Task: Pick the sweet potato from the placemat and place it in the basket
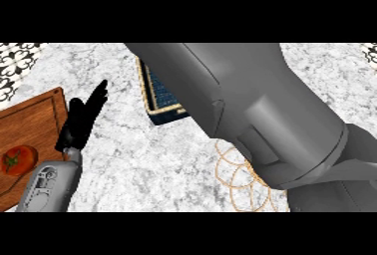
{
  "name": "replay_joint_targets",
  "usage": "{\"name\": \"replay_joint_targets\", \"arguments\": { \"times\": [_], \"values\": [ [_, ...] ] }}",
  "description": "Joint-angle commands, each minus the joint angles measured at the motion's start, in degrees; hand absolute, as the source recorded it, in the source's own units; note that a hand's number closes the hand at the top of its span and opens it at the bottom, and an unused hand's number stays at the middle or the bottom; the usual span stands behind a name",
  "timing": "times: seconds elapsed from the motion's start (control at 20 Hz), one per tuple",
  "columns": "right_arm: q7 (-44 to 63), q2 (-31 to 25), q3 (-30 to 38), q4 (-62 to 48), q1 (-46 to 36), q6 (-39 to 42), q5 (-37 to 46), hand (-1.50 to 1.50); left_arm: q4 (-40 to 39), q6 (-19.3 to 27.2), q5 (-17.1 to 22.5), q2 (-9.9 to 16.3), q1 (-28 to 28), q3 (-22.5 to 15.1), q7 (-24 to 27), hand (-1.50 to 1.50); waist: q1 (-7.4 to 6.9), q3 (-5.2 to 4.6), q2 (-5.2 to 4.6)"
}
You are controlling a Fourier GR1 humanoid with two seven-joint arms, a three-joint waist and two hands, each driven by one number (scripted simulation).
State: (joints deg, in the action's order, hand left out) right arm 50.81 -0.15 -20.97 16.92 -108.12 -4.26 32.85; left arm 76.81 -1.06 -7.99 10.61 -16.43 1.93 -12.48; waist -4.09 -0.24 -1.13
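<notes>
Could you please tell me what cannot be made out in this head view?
- Sweet potato: not visible anywhere; the right forearm covers the view's middle.
- Right hand: hidden past that forearm.
- Basket: only its left part shows; its contents cannot be seen.
- Placemat: mostly covered by the forearm.
- Cutting board: cut off by the left edge.

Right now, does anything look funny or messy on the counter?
Nothing is spilled or broken. The odd part is the right forearm: it fills the view, hiding most of the basket and placemat. No sweet potato shows. A tomato sits on the cutting board beside the open left hand.
</notes>
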Motion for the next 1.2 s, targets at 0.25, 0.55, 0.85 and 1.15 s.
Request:
{"name": "replay_joint_targets", "arguments": {
  "times": [0.25,0.55,0.85,1.15],
  "values": [
    [-5.0,0.1,0.2,-4.1,3.9,-2.2,-0.9,1.50,2.6,-0.6,0.0,-0.2,2.5,-0.7,0.1,0.00,-0.89,-0.02,-0.16],
    [-6.5,0.1,5.5,-5.1,8.6,-8.5,-5.3,1.50,1.2,0.5,-0.5,-1.1,1.0,-0.6,-1.0,0.00,0.08,0.07,-0.34],
    [-12.5,0.1,5.8,-3.3,13.4,-15.9,-6.9,-1.50,2.5,-1.6,0.8,0.2,0.0,0.0,-2.2,0.00,-0.49,0.08,-0.39],
    [-14.4,0.1,6.9,-1.7,14.0,-27.2,-6.9,-1.50,2.0,-1.0,0.1,0.1,2.7,0.1,0.3,0.00,0.53,0.12,0.07]
  ]
}}
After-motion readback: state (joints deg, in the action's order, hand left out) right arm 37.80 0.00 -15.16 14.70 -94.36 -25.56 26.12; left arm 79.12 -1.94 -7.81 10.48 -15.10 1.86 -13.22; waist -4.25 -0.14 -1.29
